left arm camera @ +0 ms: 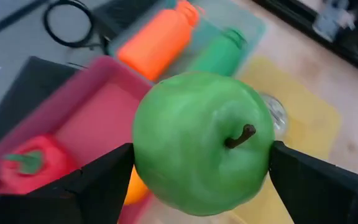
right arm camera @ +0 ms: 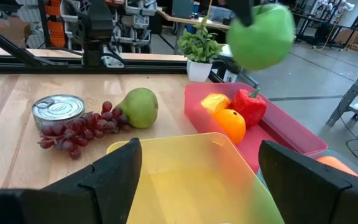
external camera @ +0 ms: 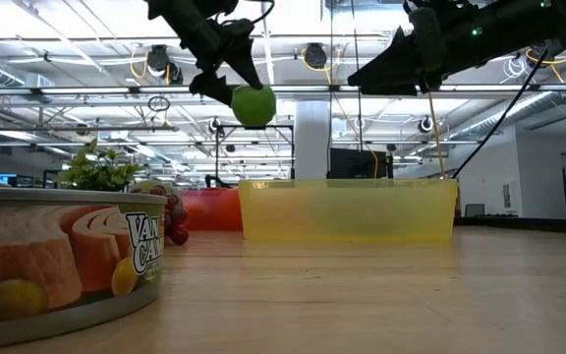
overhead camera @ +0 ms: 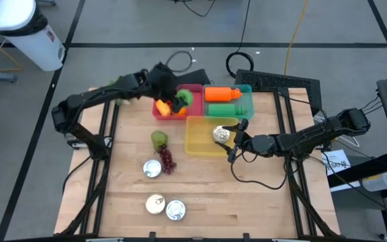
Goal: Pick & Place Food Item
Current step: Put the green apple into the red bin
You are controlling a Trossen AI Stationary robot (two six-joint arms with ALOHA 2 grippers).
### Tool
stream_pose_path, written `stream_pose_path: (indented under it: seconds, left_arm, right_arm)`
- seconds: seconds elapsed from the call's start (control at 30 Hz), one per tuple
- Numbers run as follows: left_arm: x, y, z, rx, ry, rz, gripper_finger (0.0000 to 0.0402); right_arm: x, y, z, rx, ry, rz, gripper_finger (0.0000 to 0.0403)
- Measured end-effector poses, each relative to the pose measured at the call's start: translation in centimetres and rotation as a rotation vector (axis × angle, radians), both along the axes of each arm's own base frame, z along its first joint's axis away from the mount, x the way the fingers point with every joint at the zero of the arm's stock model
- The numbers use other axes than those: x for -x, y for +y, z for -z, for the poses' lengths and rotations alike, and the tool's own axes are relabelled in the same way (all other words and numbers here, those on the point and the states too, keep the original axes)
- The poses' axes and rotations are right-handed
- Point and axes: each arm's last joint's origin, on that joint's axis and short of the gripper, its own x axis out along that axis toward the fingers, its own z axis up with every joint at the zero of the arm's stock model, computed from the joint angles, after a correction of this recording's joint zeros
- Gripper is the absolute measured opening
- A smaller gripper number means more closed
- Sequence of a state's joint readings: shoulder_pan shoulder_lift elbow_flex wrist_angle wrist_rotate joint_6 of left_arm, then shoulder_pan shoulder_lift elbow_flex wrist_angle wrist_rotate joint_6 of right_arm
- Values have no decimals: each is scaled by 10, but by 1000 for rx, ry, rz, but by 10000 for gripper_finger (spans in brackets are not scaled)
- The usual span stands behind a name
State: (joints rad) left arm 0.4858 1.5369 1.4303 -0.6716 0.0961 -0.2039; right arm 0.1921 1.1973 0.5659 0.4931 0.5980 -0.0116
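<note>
Bright, even light falls from ceiling strip lamps (external camera: pixel 28 74), which glare white in the low view. The near can (external camera: pixel 62 258) is soft. The apple (right arm camera: pixel 261 35) smears with motion blur in the right wrist view. Table (overhead camera: pixel 247 195) shadows are faint.

green apple (right arm camera: pixel 263 35) aloft | red bin (right arm camera: pixel 291 134) below | pear (right arm camera: pixel 139 107) beside grapes (right arm camera: pixel 73 132)

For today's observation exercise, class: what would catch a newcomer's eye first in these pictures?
Most striking is the shiny green apple held in the air by the left gripper, above the red plastic bin that holds a red pepper and an orange. Next comes the translucent yellow plastic bin at mid-table, with the open right gripper over it.
</note>
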Motion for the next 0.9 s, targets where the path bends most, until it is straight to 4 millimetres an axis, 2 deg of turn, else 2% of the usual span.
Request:
stream_pose_path:
  seconds: [0.1,0.23,0.57,0.73,0.9]
  left_arm:
    - [7,20,1,-7,-13,-64,360]
    - [9,45,12,13,-13,-145,360]
    - [-4,93,66,110,27,-181,360]
    - [-5,108,93,222,37,-181,360]
    - [-9,114,113,270,74,-196,360]
  right_arm:
    - [0,0,0,0,0,0,309]
    - [0,0,0,2,-1,0,309]
    - [0,0,0,9,0,-1,309]
    - [0,0,0,10,1,-1,309]
    - [0,0,0,10,1,-1,309]
